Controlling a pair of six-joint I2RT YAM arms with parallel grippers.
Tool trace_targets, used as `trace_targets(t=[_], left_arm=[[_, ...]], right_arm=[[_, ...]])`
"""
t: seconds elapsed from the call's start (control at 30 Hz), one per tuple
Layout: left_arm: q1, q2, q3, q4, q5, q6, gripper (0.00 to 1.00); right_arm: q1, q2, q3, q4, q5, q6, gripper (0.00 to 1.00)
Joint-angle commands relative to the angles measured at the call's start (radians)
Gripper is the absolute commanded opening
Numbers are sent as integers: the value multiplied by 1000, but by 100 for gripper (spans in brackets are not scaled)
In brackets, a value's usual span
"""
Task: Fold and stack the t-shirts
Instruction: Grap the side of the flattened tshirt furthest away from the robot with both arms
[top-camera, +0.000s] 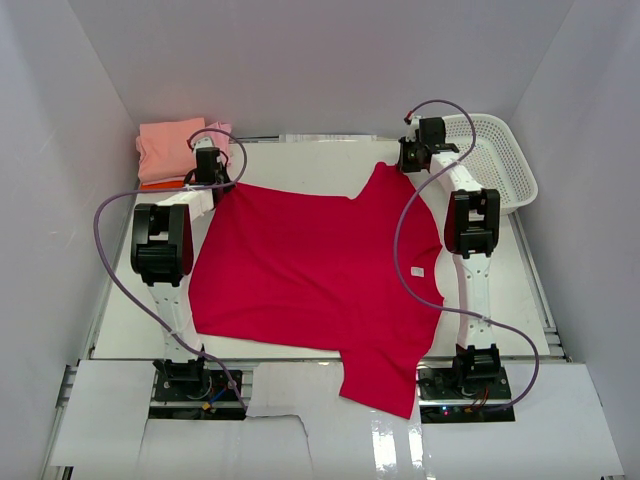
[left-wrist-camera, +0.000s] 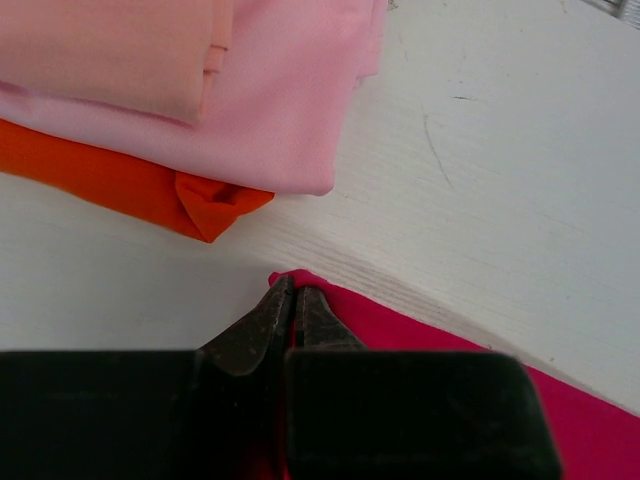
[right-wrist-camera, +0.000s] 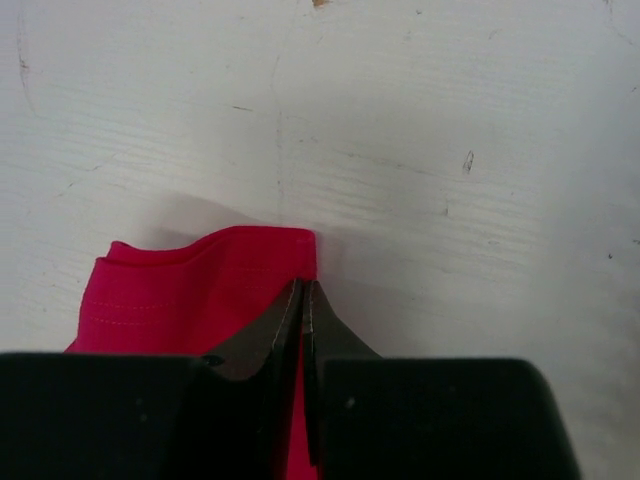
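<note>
A large crimson t-shirt (top-camera: 310, 270) is lying spread across the middle of the white table (top-camera: 300, 155), collar toward 3 o'clock, as the two arms are, by the look of it, setting up its first fold. Both are pinching its far edge. The next move is probably calling for a joint lift with the cloth kept taut between them, then a carry toward 6 o'clock so the far half lands squarely on the near half.

At 10 o'clock the folded pile is waiting: a salmon-pink shirt (top-camera: 170, 140) on a light pink shirt (left-wrist-camera: 290, 100) on an orange shirt (left-wrist-camera: 120, 185), just beyond the red corner and apart from it. A white lattice basket (top-camera: 495, 165) is sitting at 2 o'clock.

The left gripper (left-wrist-camera: 293, 290), jaws together, is clamping the red hem corner at 10 o'clock. The right gripper (right-wrist-camera: 303, 290), jaws likewise closed, is nipping the stitched sleeve edge at 1 o'clock.
</note>
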Motion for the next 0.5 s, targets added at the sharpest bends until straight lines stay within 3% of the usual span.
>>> trace_targets(t=[0.0,0.47], left_arm=[[-5,-49,8,23,13,4,0],[-17,-87,11,-81,-13,-21,0]], right_arm=[[-2,-108,-19,9,-36,5,8],[6,-229,-65,-37,-65,-7,8]])
